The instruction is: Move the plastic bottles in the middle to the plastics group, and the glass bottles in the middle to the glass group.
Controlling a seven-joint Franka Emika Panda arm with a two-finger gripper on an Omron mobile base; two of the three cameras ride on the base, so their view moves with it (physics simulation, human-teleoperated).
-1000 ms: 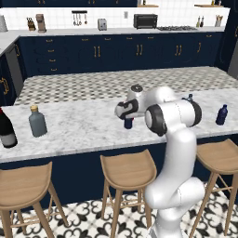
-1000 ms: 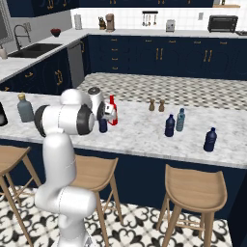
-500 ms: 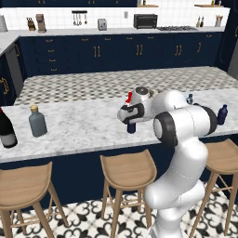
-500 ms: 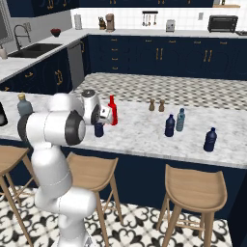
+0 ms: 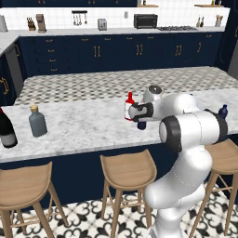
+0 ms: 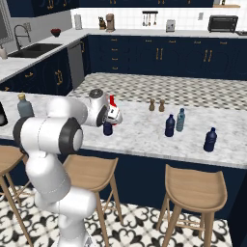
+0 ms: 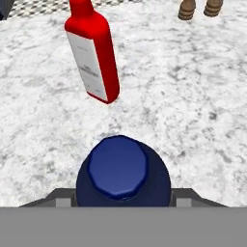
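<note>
A long white marble island counter has 3 round wooden stools tucked along its near edge. 2 small brown wooden shakers stand together on it, at 1 o'clock in the hand view. Dark navy cabinets line the back wall.

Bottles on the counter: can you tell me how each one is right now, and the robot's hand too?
Red bottle: upright, capped, free.
Navy bottle: upright, capped, between the fingers.
Gripper: around the navy bottle.
Grey bottle: upright, stoppered.
Wine bottle: upright.
Teal bottle: upright.
</note>
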